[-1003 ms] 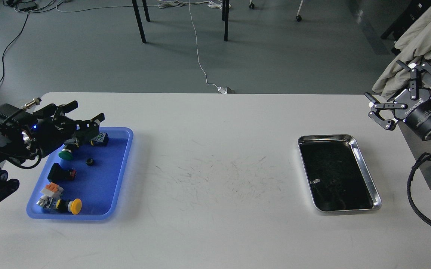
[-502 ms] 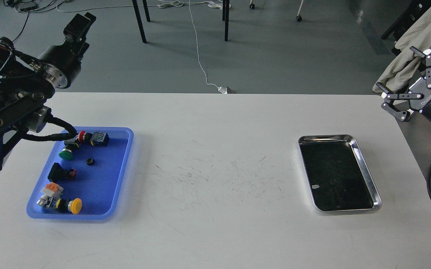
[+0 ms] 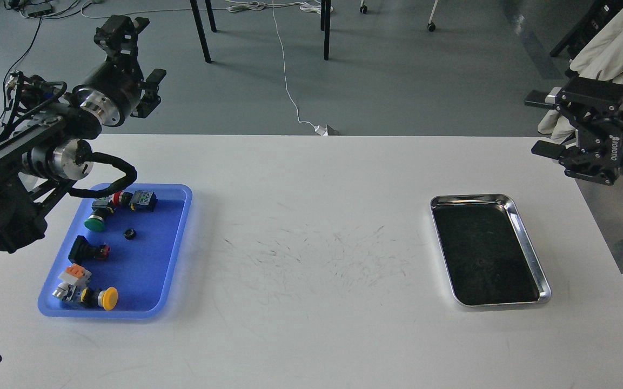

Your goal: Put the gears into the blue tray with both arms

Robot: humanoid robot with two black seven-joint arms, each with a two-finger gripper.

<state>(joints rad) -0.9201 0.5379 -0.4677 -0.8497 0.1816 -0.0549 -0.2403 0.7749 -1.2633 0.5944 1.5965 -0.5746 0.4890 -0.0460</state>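
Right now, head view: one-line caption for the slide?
Both arms raised off the white table: left gripper and right gripper open and empty, one gear among push-buttons in the blue tray.

A tiny black gear (image 3: 129, 234) is lying flat inside the blue tray (image 3: 179, 237), toward its far half; the rimmed, round-cornered tray is sitting on the table's left side.
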